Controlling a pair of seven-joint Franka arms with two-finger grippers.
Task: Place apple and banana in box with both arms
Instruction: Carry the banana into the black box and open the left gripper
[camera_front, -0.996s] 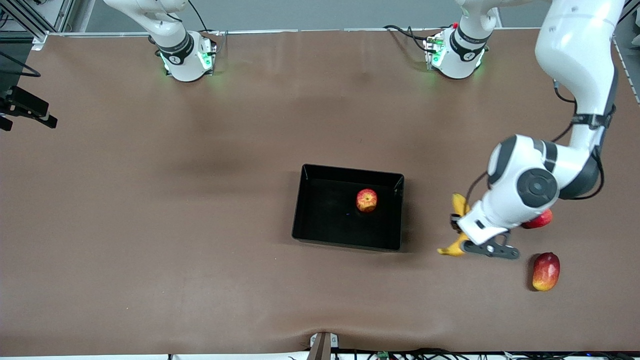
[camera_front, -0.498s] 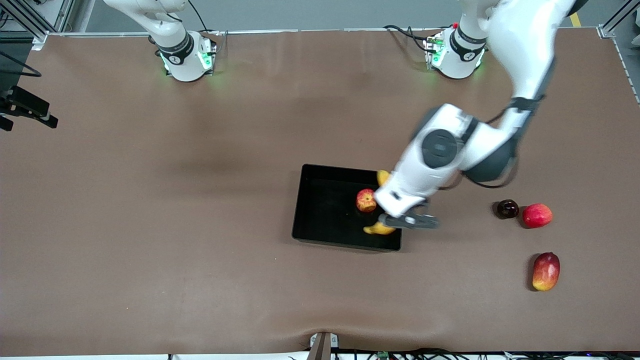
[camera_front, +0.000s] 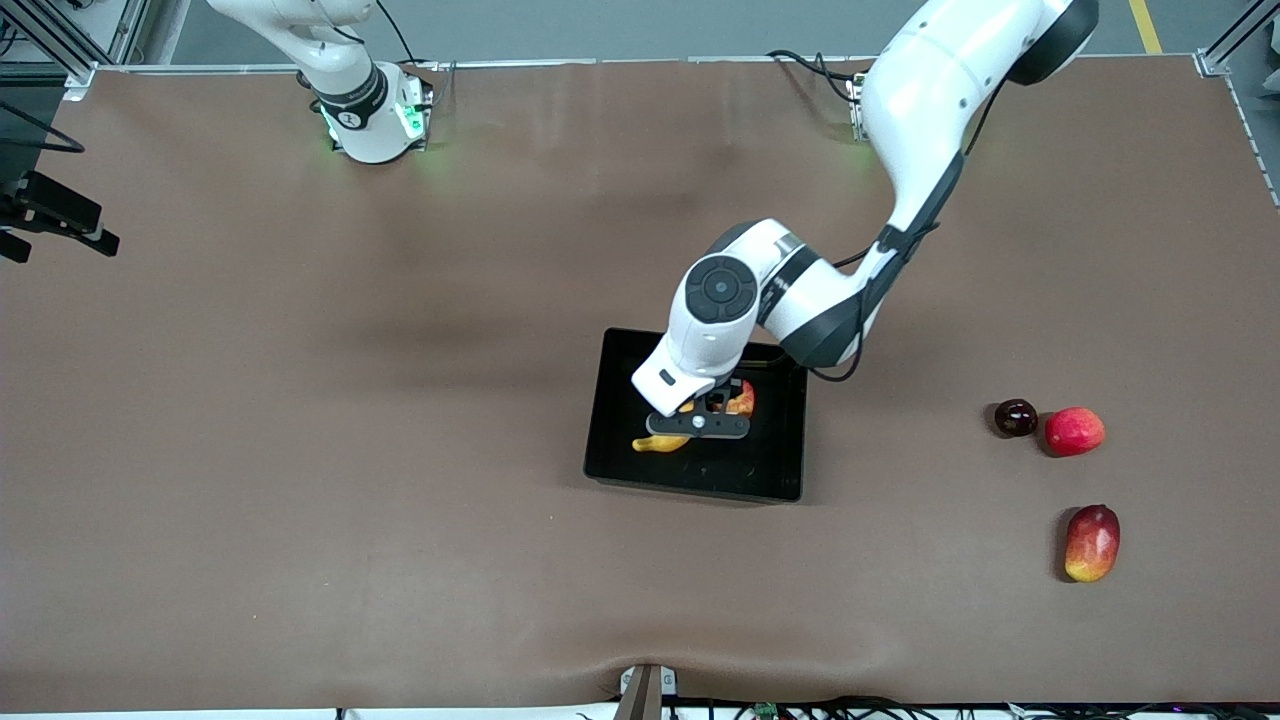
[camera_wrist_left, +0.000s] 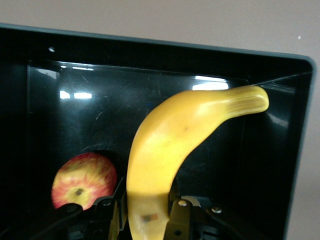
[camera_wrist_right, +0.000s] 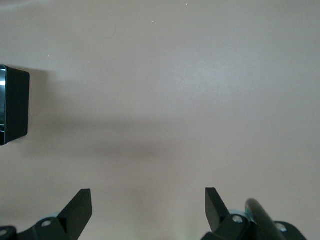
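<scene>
The black box (camera_front: 596, 420) stands mid-table. The apple (camera_front: 744, 402) lies inside it, partly hidden by my left gripper (camera_front: 700, 425). That gripper is above the box, shut on the yellow banana (camera_front: 660, 443), whose end sticks out toward the right arm's end. In the left wrist view the banana (camera_wrist_left: 170, 135) sits between the fingers of the left gripper (camera_wrist_left: 147, 212), with the apple (camera_wrist_left: 82, 180) beside it and the box wall (camera_wrist_left: 150, 47) around them. My right gripper (camera_wrist_right: 148, 200) is open and empty over bare table, with a box corner (camera_wrist_right: 12, 107) at the edge of its view. This gripper shows at the left edge of the front view.
Toward the left arm's end of the table lie a small dark round fruit (camera_front: 1015, 417), a plain pinkish-red fruit (camera_front: 1075, 431) and a red-yellow mango (camera_front: 1091, 542) nearer the front camera. The black device (camera_front: 50, 215) at the right arm's end is my right gripper.
My left arm has swung the banana from beside the loose fruits to over the box. The apple has not moved.
</scene>
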